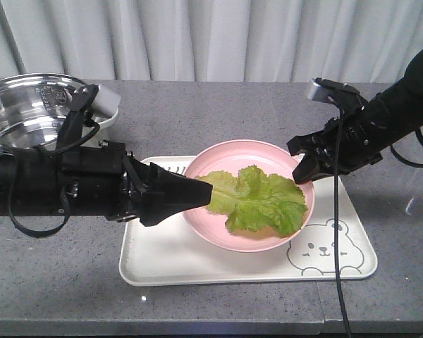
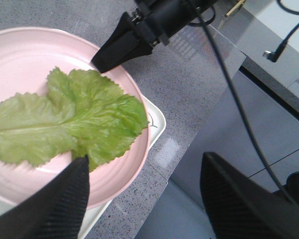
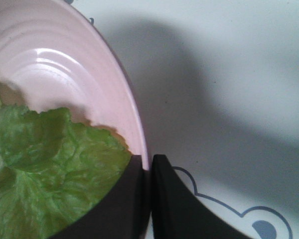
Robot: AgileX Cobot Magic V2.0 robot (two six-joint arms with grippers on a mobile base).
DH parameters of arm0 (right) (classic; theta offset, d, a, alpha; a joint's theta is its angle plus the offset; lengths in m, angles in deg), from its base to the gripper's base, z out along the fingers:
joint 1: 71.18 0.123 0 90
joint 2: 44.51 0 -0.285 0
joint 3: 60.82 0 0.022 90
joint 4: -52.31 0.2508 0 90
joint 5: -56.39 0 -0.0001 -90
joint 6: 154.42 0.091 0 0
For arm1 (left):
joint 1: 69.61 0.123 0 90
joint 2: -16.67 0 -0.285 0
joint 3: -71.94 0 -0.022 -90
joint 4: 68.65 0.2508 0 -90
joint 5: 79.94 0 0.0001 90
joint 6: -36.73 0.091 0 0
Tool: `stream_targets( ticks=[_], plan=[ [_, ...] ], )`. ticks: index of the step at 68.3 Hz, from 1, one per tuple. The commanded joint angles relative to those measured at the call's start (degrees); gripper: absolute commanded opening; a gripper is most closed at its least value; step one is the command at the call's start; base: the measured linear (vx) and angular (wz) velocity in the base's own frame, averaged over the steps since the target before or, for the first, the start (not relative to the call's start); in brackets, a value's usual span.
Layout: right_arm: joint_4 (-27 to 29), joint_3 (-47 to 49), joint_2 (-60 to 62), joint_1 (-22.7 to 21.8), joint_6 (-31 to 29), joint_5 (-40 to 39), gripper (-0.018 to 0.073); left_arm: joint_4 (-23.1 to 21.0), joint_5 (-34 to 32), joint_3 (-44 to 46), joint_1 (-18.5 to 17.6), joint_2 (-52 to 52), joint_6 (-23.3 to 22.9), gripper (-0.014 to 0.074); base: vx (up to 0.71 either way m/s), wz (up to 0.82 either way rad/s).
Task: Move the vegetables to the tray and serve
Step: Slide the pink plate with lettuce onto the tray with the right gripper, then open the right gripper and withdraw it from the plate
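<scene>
Tray [image 1: 197,262] w/ bear drawing is sitting near the front of the table [image 1: 56,289], pink plate [image 1: 222,160] held up above it. Lettuce leaves [image 1: 257,201] are lying flat in the plate, between both pincers. Right gripper [image 1: 301,169] is clenching the plate's rim, leaf edge just beside its inner finger. Left gripper [image 1: 201,193] is gaping wide, one fingertip right at the leaves' opp. end.

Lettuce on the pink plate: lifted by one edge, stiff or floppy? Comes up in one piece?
Probably floppy: the lettuce is crinkled leaves lying flat on the pink plate, so it should droop from a one-edge pinch. It looks thin, so likely very light. The overlapping leaves may separate, leaving one behind.
</scene>
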Motion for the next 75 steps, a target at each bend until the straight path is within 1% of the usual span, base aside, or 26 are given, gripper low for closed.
stream_targets(
  ticks=[1,20,27,38,49,54,59,66,75],
  plan=[
    [3.13,1.54,0.66,-0.17,0.00,-1.27,-0.0004,-3.48,0.24,1.20,-0.29,1.58,0.22,0.0470,0.00,0.00],
    [4.03,1.54,-4.06,-0.17,0.00,-1.84,0.0000,-3.48,0.24,1.20,-0.29,1.58,0.22,0.0470,0.00,0.00],
    [3.97,1.54,-4.88,-0.17,0.23,-1.90,0.0028,-3.48,0.24,1.20,-0.29,1.58,0.22,0.0470,0.00,0.00],
    [3.37,1.54,-5.09,-0.17,0.22,-2.31,0.0126,-3.48,0.24,1.20,-0.29,1.58,0.22,0.0470,0.00,0.00],
    [2.01,1.54,-5.09,-0.17,0.15,-2.31,0.0269,-3.48,0.24,1.20,-0.29,1.58,0.22,0.0470,0.00,0.00],
    [0.17,1.54,-4.89,-0.23,0.15,-2.64,0.0314,-3.48,0.24,1.20,-0.29,1.58,0.22,0.0470,0.00,0.00],
    [-3.14,1.54,-4.16,-0.23,0.15,-2.64,0.0338,-3.48,0.24,1.20,-0.29,1.58,0.22,0.0470,0.00,0.00],
    [-7.52,1.54,-1.39,-0.23,1.09,-2.13,0.0340,-3.48,0.24,1.20,-0.29,1.58,0.22,0.0470,0.00,0.00],
    [-9.39,1.54,4.56,-0.23,2.88,-0.75,0.0340,-3.48,0.24,1.20,-0.29,1.58,0.22,0.0470,0.00,0.00]
  ],
)
